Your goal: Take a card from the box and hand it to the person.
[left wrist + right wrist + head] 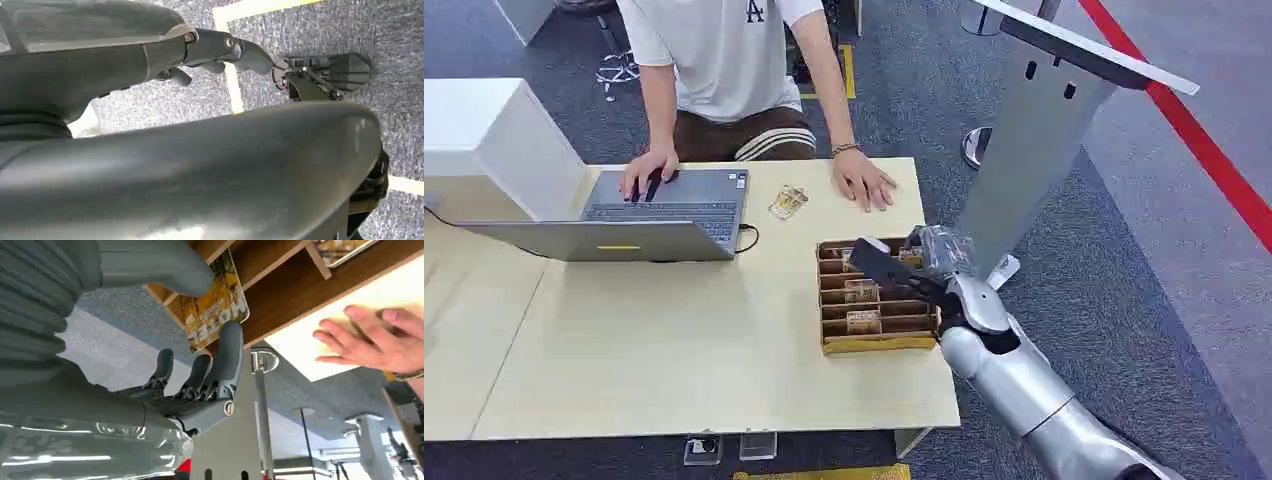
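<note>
I see my right hand (pixel 902 262) over the far right corner of the box (pixel 874 341), thumb and a finger open around a card (pixel 216 307). In the right wrist view the yellow-and-brown card sits between the thick thumb and the dark fingers (pixel 227 352), its far end among the box's wooden dividers and its near end poking past the box edge toward the hand. The card's long axis runs from the compartment out toward the palm; its print reads upside down in that view. It is still in the slot.

The box lies at the table's (pixel 674 360) right edge, with more cards standing in its slots. Beyond it, the person's hand (pixel 864 182) rests flat on the tabletop; their other hand is on a laptop (pixel 664 212). A small yellow-printed card (pixel 788 202) lies between laptop and hand.

My left hand (pixel 220 52) hangs above grey carpet, fingers loosely apart, holding nothing.
</note>
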Available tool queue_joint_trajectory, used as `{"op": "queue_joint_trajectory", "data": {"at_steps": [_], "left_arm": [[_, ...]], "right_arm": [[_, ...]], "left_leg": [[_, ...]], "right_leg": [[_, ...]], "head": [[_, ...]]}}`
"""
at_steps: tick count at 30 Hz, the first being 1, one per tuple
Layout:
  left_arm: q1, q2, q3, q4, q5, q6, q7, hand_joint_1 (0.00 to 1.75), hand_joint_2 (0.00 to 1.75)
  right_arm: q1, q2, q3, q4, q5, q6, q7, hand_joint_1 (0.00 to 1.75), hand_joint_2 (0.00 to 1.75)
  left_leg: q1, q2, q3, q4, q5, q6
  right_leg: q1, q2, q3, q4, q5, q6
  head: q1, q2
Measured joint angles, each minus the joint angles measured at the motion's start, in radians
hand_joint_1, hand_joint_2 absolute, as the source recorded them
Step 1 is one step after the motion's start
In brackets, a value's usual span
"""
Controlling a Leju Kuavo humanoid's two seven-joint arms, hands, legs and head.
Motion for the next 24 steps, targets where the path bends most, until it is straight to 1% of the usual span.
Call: {"op": "queue_joint_trajectory", "data": {"at_steps": [5, 6, 13, 24], "left_arm": [[0.0, 0.0, 0.0, 0.0, 0.0, 0.0, 0.0, 0.0, 0.0], [0.0, 0.0, 0.0, 0.0, 0.0, 0.0, 0.0, 0.0, 0.0], [0.0, 0.0, 0.0, 0.0, 0.0, 0.0, 0.0, 0.0, 0.0], [0.0, 0.0, 0.0, 0.0, 0.0, 0.0, 0.0, 0.0, 0.0]], "right_arm": [[0.0, -0.001, 0.0, -0.002, 0.0, 0.0, 0.0, 0.79, 1.75], [0.0, -0.001, 0.0, -0.002, 0.0, 0.0, 0.0, 0.82, 1.75], [0.001, -0.001, 0.0, -0.003, 0.0, 0.0, 0.0, 0.84, 1.75], [0.001, -0.002, 0.0, -0.006, 0.0, 0.001, 0.001, 0.84, 1.75]], "left_leg": [[0.0, 0.0, 0.0, 0.0, 0.0, 0.0], [0.0, 0.0, 0.0, 0.0, 0.0, 0.0], [0.0, 0.0, 0.0, 0.0, 0.0, 0.0], [0.0, 0.0, 0.0, 0.0, 0.0, 0.0]], "right_leg": [[0.0, 0.0, 0.0, 0.0, 0.0, 0.0], [0.0, 0.0, 0.0, 0.0, 0.0, 0.0], [0.0, 0.0, 0.0, 0.0, 0.0, 0.0], [0.0, 0.0, 0.0, 0.0, 0.0, 0.0]], "head": [[0.0, 0.0], [0.0, 0.0], [0.0, 0.0], [0.0, 0.0]]}}
